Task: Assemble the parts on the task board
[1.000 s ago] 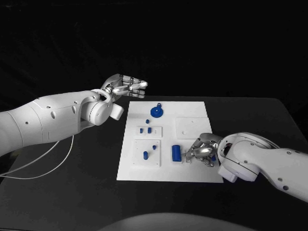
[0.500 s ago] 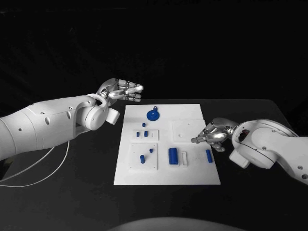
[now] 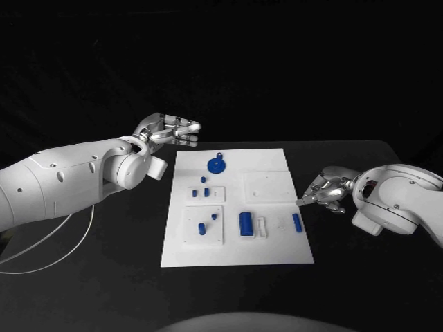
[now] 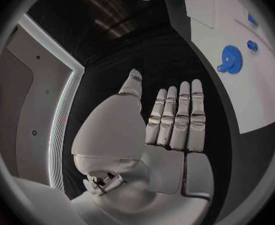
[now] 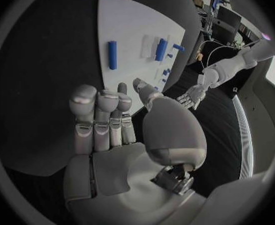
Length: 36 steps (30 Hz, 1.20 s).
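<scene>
The white task board lies mid-table. On it are a blue gear, a thick blue cylinder, a slim blue rod near its right edge, and small blue pegs standing in white inset plates. My right hand hovers just off the board's right edge, fingers curled and empty; its wrist view shows this hand with the rod and cylinder beyond it. My left hand hangs past the board's far left corner, fingers extended and empty, with the gear off to its side.
A small white piece lies between the cylinder and the rod. A white cable trails under my left arm. The black table reaches well beyond the board on both sides.
My right hand has drawn back from the board's near right part to beyond its right edge, leaving the slim blue rod lying on the board. My left hand stays raised.
</scene>
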Available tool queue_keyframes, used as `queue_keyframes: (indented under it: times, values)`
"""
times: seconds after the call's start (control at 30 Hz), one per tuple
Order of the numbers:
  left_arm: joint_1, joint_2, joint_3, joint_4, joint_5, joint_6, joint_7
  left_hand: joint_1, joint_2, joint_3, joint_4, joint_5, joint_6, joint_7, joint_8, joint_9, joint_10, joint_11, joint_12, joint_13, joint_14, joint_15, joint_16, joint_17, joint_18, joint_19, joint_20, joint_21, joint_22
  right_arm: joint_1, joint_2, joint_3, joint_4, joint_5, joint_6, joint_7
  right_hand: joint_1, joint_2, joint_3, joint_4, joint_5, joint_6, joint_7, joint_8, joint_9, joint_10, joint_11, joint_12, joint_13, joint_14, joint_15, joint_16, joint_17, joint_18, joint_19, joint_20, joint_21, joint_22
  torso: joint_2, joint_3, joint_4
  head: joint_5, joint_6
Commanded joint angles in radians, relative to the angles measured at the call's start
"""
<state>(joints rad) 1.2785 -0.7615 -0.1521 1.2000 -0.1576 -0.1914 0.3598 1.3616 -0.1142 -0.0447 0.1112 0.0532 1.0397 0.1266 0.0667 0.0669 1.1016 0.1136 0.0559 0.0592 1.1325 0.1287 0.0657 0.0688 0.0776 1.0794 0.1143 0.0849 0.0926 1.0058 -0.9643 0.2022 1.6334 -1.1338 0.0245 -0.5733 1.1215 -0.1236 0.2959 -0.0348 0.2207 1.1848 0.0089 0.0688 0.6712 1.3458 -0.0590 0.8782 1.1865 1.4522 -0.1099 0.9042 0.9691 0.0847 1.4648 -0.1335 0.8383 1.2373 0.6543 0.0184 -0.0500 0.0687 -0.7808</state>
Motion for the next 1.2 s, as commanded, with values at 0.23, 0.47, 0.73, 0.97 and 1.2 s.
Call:
queue_keyframes:
  times: [0.23, 0.47, 0.73, 0.97, 1.2]
  values:
    - [-0.001, -0.002, 0.001, 0.008, -0.003, -0.001, 0.021, -0.003, 0.007, 0.000, -0.005, -0.001, -0.002, -0.002, -0.003, 0.000, -0.002, 0.004, 0.003, 0.000, 0.005, 0.000, -0.004, 0.002, -0.002, 0.000, 0.000, 0.005, -0.002, -0.022, 0.006, -0.009, -0.003, -0.123, 0.062, -0.052, -0.026, -0.009, 0.006, 0.030, -0.021, 0.009, -0.002, -0.004, 0.034, 0.005, -0.004, -0.007, -0.001, -0.001, -0.006, 0.006, 0.004, -0.007, 0.057, -0.004, 0.001, 0.004, 0.000, -0.0002, 0.0018, -0.006, -0.003]
    - [-0.001, -0.003, 0.001, 0.009, -0.004, 0.000, 0.022, -0.004, 0.007, 0.001, -0.004, -0.001, -0.002, -0.002, -0.004, 0.000, -0.002, 0.003, 0.003, 0.000, 0.005, -0.001, -0.004, 0.002, -0.002, -0.001, 0.000, 0.005, -0.002, -0.036, 0.017, -0.027, 0.001, -0.160, 0.070, -0.062, -0.036, -0.030, 0.008, 0.076, -0.050, 0.008, -0.001, -0.004, 0.067, 0.005, -0.003, -0.008, -0.001, 0.000, -0.006, 0.006, 0.005, -0.006, 0.057, -0.004, 0.001, 0.004, 0.000, -0.0009, 0.0023, -0.003, -0.006]
    - [-0.001, -0.003, 0.001, 0.007, -0.003, 0.005, 0.018, -0.007, 0.005, 0.000, 0.000, -0.001, -0.004, -0.001, -0.004, 0.000, -0.003, 0.004, 0.003, 0.000, 0.008, -0.001, -0.004, 0.002, -0.003, -0.001, -0.001, 0.005, -0.002, -0.043, 0.030, -0.047, 0.003, -0.172, 0.086, -0.065, -0.072, -0.048, 0.083, 0.107, -0.115, 0.011, -0.004, -0.004, 0.114, 0.009, -0.007, -0.019, -0.011, 0.000, -0.008, 0.008, 0.007, -0.008, 0.057, -0.005, 0.003, 0.006, 0.000, -0.0005, 0.0016, -0.004, -0.008]
    - [-0.001, -0.002, 0.000, 0.006, -0.003, 0.009, 0.016, -0.009, 0.005, 0.000, 0.002, -0.002, -0.004, -0.001, -0.003, 0.000, -0.003, 0.004, 0.003, 0.000, 0.007, -0.001, -0.004, 0.002, -0.004, -0.001, -0.001, 0.005, -0.002, -0.046, 0.044, -0.057, -0.002, -0.196, 0.083, -0.067, -0.100, -0.061, 0.115, 0.100, -0.136, 0.014, -0.009, -0.003, 0.183, 0.009, -0.008, -0.017, -0.012, 0.000, -0.009, 0.009, 0.008, -0.009, 0.057, -0.007, 0.003, 0.007, 0.000, 0.0002, 0.0014, -0.004, -0.011]
    - [-0.001, -0.001, 0.000, 0.005, -0.003, 0.011, 0.015, -0.010, 0.003, 0.000, 0.006, -0.002, -0.004, -0.001, -0.004, 0.000, -0.003, 0.003, 0.003, 0.000, 0.007, -0.001, -0.004, 0.002, -0.004, -0.001, -0.001, 0.005, -0.002, -0.048, 0.058, -0.067, -0.010, -0.221, 0.072, -0.068, -0.100, -0.063, 0.121, 0.101, -0.137, 0.013, -0.010, -0.004, 0.201, 0.010, -0.009, -0.016, -0.013, 0.000, -0.009, 0.009, 0.009, -0.009, 0.057, -0.007, 0.004, 0.007, 0.000, 0.0003, 0.0015, -0.003, -0.013]
